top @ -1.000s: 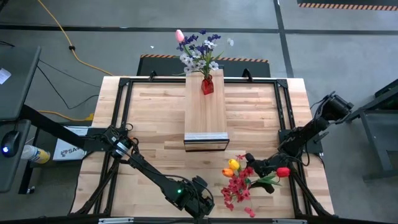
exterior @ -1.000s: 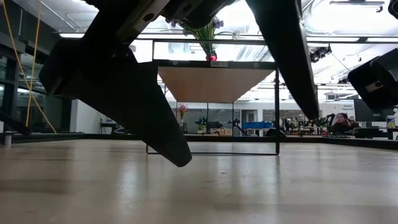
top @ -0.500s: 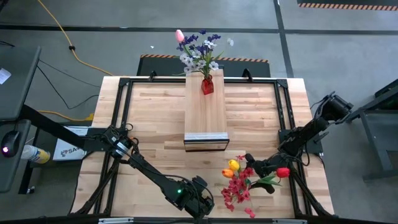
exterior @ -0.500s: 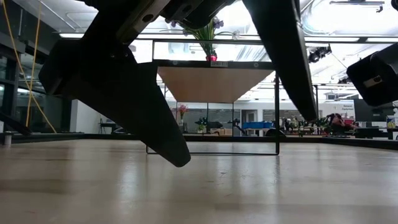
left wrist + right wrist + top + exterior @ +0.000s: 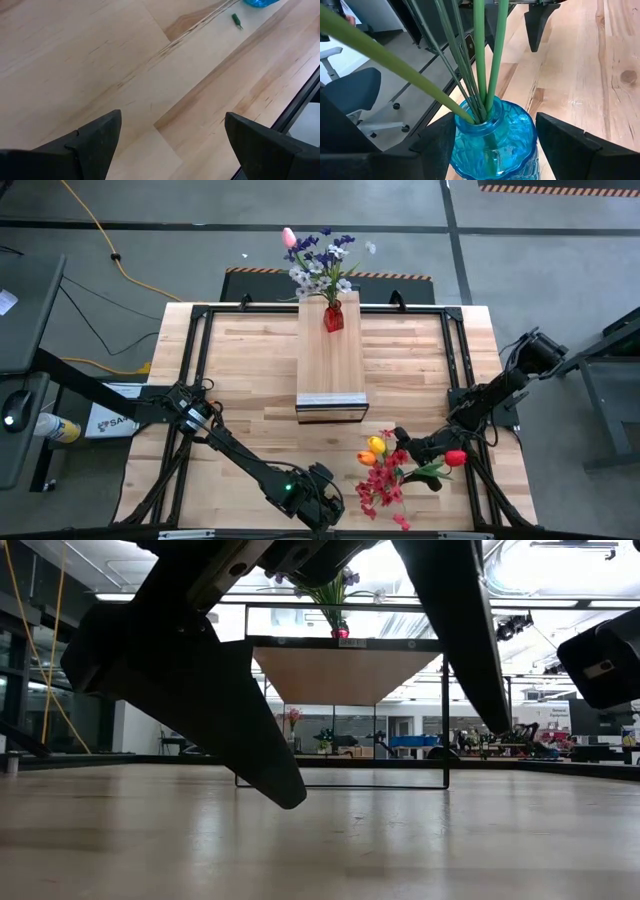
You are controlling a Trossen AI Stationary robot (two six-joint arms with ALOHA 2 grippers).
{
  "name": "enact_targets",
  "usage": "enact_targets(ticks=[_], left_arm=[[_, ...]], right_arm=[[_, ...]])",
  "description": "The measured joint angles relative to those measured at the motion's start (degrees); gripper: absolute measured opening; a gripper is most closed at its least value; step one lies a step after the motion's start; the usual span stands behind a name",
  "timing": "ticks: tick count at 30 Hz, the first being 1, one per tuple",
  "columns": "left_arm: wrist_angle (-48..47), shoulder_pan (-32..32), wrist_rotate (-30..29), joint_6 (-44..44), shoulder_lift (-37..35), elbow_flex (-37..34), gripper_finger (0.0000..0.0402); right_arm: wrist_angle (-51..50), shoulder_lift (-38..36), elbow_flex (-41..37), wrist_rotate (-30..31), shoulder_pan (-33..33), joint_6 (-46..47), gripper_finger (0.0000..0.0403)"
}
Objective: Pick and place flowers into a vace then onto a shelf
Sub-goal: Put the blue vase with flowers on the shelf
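- High view: right gripper [image 5: 408, 445] sat at the near right of the table [image 5: 250, 380], in among a bunch of flowers [image 5: 385, 470] — red, orange and yellow tulips plus a red spray.
- The vase under that bunch was hidden from above; only the right wrist view showed it well: a blue glass vase [image 5: 492, 137] between the two dark fingers [image 5: 570, 145], green stems [image 5: 480, 55] standing in its neck.
- Right claw sat around the vase body, a finger at each side. Contact at the glass wasn't resolvable, so I couldn't tell gripping from merely straddling.
- High view: shelf [image 5: 329, 365] ran down the table's middle, a red vase [image 5: 333, 317] at its far end with purple and white sprays and a pink tulip.
- Low view caught that red vase [image 5: 341, 632] only as a small spot on top of the shelf.
- Left gripper [image 5: 318, 498] was at the near edge, centre. Left wrist view: fingers [image 5: 95, 142] spread wide over bare wood, holding nothing.
- Low view: the left fingers filled most of the frame, hanging above the tabletop.
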Motion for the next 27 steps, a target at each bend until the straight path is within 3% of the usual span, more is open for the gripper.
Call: enact_targets(ticks=[27], left_arm=[[0.0, 0.0, 0.0, 0.0, 0.0, 0.0, 0.0385]], right_arm=[[-0.3, 0.0, 0.0, -6.2, -5.2, -3.9, 0.0264]])
